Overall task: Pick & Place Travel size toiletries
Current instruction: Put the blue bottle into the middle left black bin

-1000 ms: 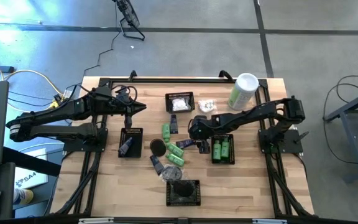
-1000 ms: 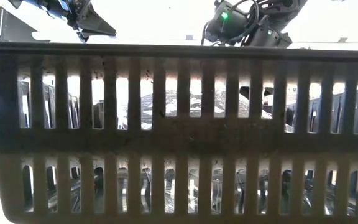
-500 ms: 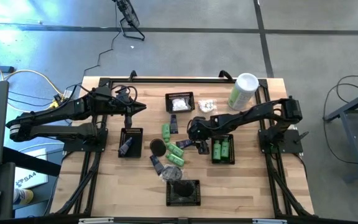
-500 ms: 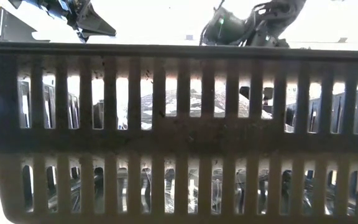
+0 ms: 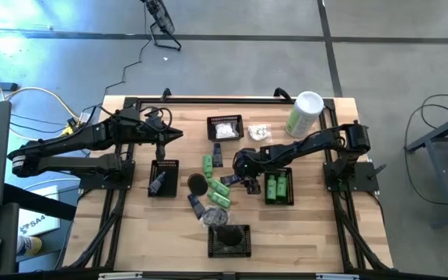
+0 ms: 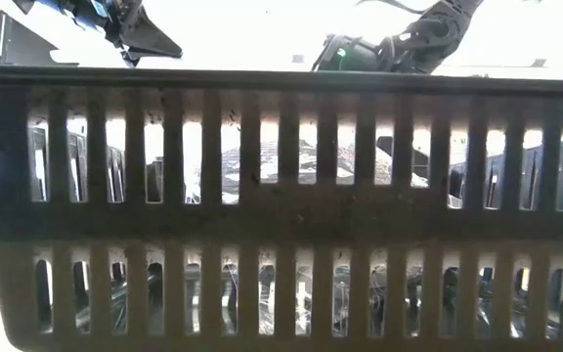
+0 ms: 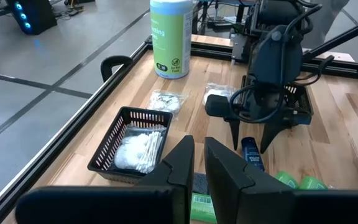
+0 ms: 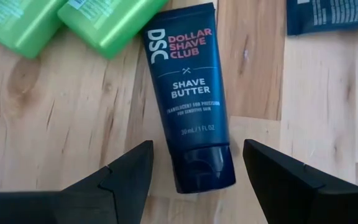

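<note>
The travel size toiletries lie mid-table: green tubes (image 5: 218, 189), dark tubes, a dark round piece (image 5: 197, 183) and white packets (image 5: 257, 132). A dark blue "Shave Butter" tube (image 8: 188, 106) lies flat on the wood, its cap (image 8: 204, 167) toward my right gripper. My right gripper (image 8: 196, 152) is open and slants down over it, one finger on either side of the cap end, touching nothing; the left wrist view shows the right gripper (image 7: 252, 134) straddling the tube (image 7: 252, 154). My left gripper (image 7: 199, 149) hangs shut and empty over the table's far left (image 5: 173, 134).
Black mesh baskets stand around the pile: one with white packets (image 5: 225, 128), one with green bottles (image 5: 278, 187), one at the left (image 5: 163, 177), one near the front (image 5: 229, 239), whose wall (image 6: 281, 215) fills the low view. A tall pale-green canister (image 5: 305, 113) stands far right.
My right gripper has sunk toward the dark blue tube and edged toward the table's left, staying open. The toiletries have not moved.
</note>
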You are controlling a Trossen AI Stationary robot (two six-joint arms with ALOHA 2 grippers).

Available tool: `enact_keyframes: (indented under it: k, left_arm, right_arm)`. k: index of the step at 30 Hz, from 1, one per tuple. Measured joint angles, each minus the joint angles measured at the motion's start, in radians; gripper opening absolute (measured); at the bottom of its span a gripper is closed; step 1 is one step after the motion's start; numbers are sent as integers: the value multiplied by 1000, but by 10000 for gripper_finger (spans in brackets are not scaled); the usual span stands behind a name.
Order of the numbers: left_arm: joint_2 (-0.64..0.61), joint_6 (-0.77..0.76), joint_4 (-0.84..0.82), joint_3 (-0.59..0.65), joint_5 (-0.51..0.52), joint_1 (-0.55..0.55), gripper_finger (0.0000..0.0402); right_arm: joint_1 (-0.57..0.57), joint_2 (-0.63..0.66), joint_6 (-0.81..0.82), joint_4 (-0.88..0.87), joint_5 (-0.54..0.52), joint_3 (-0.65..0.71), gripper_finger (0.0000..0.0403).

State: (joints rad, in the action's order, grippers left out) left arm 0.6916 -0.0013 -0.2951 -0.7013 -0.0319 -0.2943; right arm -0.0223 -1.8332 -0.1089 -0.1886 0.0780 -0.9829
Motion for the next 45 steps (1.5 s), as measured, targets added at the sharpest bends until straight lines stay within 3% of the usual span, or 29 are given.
enact_keyframes:
  k: [8, 16, 21, 38, 45]
  left_arm:
    - [0, 0, 0, 0, 0, 0, 33]
    - [0, 0, 0, 0, 0, 0, 33]
    - [0, 0, 0, 0, 0, 0, 33]
    - [0, 0, 0, 0, 0, 0, 33]
    - [0, 0, 0, 0, -3, 0, 33]
  right_arm:
    - [0, 0, 0, 0, 0, 0, 236]
    - [0, 0, 0, 2, 0, 0, 174]
    - [0, 0, -1, 8, 0, 0, 156]
    - [0, 2, -1, 2, -5, 0, 138]
    - [-4, 69, -6, -75, -102, 2, 137]
